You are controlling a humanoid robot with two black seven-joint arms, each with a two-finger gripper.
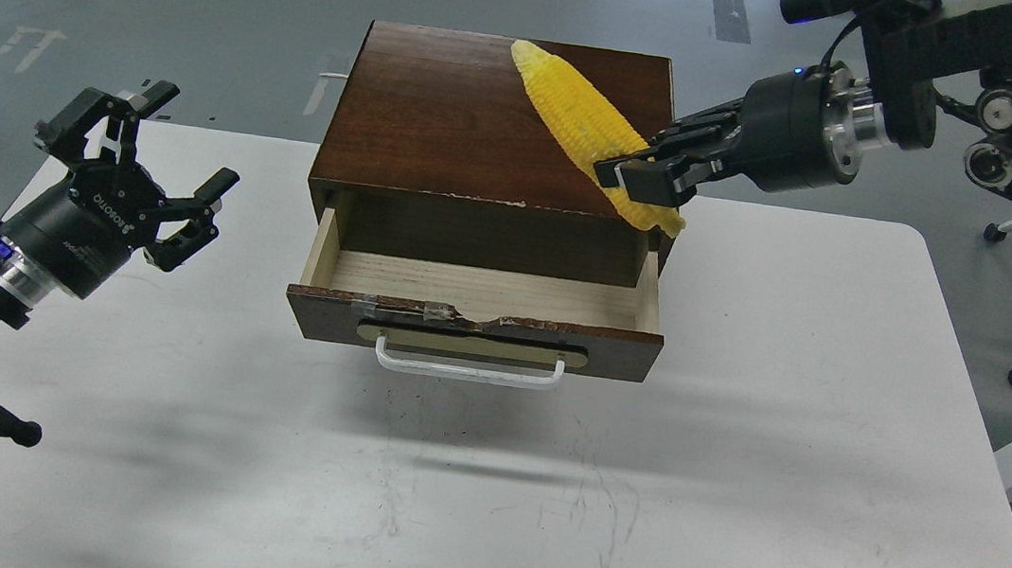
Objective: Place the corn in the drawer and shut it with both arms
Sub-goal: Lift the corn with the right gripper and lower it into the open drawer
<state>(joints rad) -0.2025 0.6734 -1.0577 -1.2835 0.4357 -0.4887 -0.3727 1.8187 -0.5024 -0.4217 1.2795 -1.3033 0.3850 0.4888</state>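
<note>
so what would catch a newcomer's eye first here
The bright yellow corn is held slantwise over the dark cabinet, its near end in the right gripper. Below it the drawer stands pulled open and bare inside. At left, the left gripper hangs open above the white table.

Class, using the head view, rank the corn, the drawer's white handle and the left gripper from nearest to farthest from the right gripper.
1. corn: held over the cabinet top, at the right gripper fingertips.
2. white handle: on the open drawer's front, lower centre.
3. left gripper: far left, over the table.

text: ROBOTIQ | on: left claw (160, 161) body | other text: none legible
</note>
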